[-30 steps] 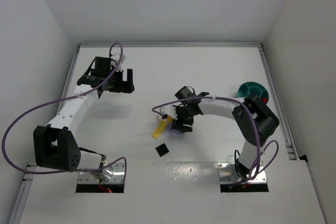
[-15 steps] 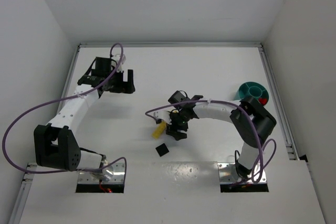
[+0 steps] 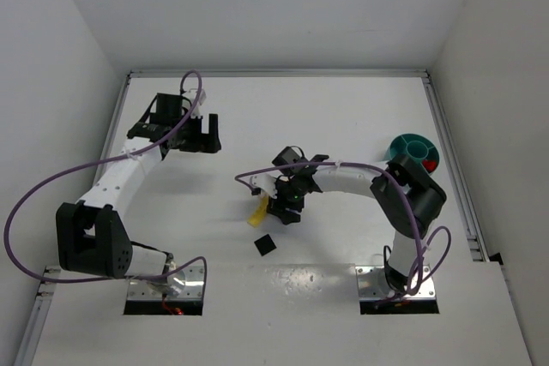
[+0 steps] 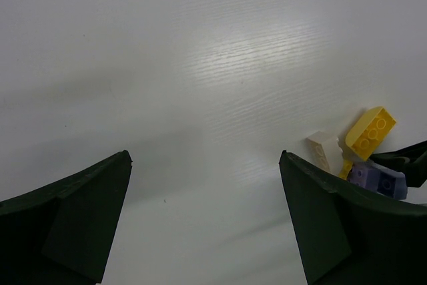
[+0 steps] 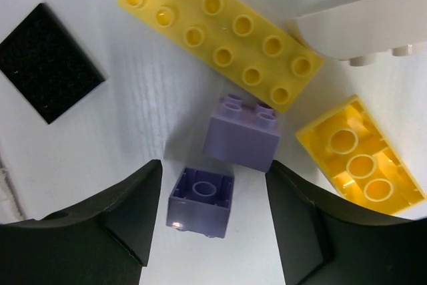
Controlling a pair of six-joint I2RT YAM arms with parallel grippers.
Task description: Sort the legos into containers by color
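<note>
The legos lie in a loose pile at mid-table. In the right wrist view my right gripper [image 5: 213, 171] is open and straddles an upside-down pale purple brick [image 5: 201, 202], with a gap on each side of it. Just beyond stands a second purple brick [image 5: 241, 133]. Around them lie a long yellow plate [image 5: 220, 31], an upturned yellow brick [image 5: 360, 158], a white brick [image 5: 360, 28] and a flat black square [image 5: 48, 61]. From above, the right gripper [image 3: 287, 203] covers the pile. The teal dish [image 3: 410, 145] sits far right. My left gripper [image 3: 204, 132] hangs open at the back left, holding nothing.
A red piece [image 3: 432, 160] shows in the dish's right compartment. The left wrist view catches the pile's yellow brick [image 4: 370, 131] and white brick [image 4: 320, 150] at its right edge, over bare white table [image 4: 200, 65]. Side rails border the table [image 3: 446, 152].
My right gripper has shifted left and slightly nearer over the pile, and its jaws have narrowed a little. The left arm has not moved.
</note>
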